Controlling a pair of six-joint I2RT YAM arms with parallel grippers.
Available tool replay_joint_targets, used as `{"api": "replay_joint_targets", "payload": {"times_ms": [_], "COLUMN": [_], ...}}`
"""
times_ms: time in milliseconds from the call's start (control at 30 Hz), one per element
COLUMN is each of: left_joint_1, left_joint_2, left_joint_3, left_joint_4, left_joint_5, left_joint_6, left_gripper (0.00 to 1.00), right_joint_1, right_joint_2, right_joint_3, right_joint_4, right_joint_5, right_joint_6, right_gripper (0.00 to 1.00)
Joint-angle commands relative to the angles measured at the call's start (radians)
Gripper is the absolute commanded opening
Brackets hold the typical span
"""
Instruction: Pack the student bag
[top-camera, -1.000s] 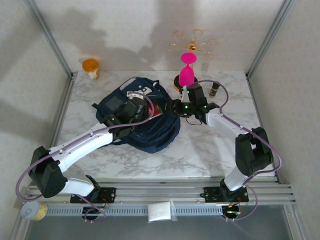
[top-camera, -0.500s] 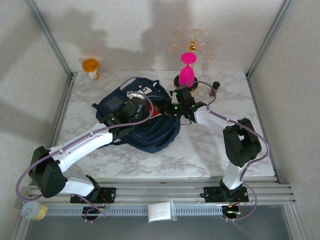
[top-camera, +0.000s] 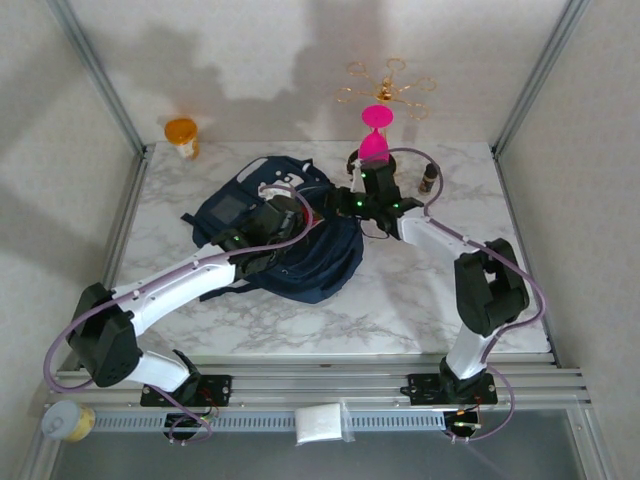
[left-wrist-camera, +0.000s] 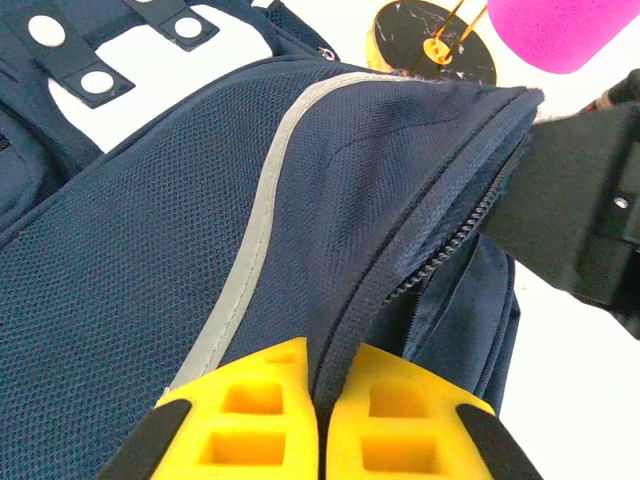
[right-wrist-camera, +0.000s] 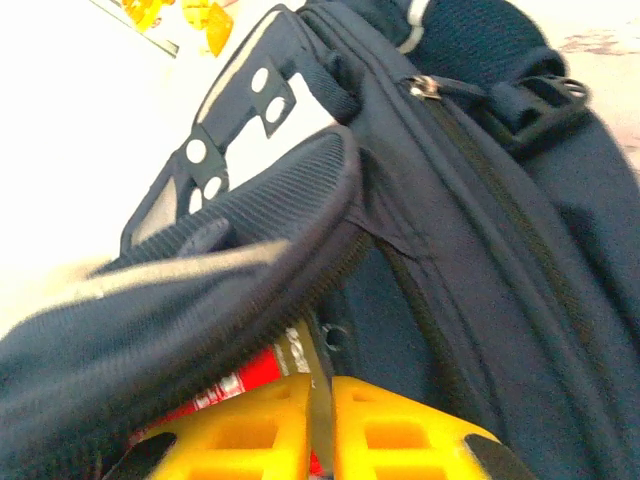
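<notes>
Marble tabletop (top-camera: 420, 300), student bag (top-camera: 310, 268) diagonal

Large navy blue fabric backpack (top-camera: 318, 262), lying slumped on the white marble tabletop (top-camera: 400, 300), left of centre and toward the far side. Mesh-textured panel crossed by a curved light grey stripe (left-wrist-camera: 262, 215). Grey and white patches (top-camera: 230, 207) on the end pointing far left. Dark straps with white snap studs (left-wrist-camera: 75, 55) spread beside that end. Main zip (left-wrist-camera: 440, 262) open, with one edge lifted into a ridge and the mouth gaping.
</notes>
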Motion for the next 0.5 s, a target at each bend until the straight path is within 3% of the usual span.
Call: {"api": "replay_joint_targets", "payload": {"times_ms": [0,233,467], "left_joint_1": [-0.011,-0.013,-0.013], "left_joint_2": [0.007,0.014,-0.004], "left_joint_3": [0.029,0.029,0.010], "left_joint_4": [0.098,0.101,0.102], "left_joint_5": [0.008,0.016,0.049], "left_joint_6": [-0.050,-0.042,-0.053], "left_gripper": [0.00,0.00,0.00], "right_joint_1": [-0.001,0.082,0.131], "right_joint_2": [-0.090,-0.121,0.003], "right_joint_3": [-0.076,-0.185,-0.062], "right_joint_4": [-0.005,-0.011,-0.063], "right_joint_5": [-0.017,0.023,0.118], "right_joint_6": [-0.045,0.068,0.080], "right_gripper": [0.16,0.08,0.05]}}
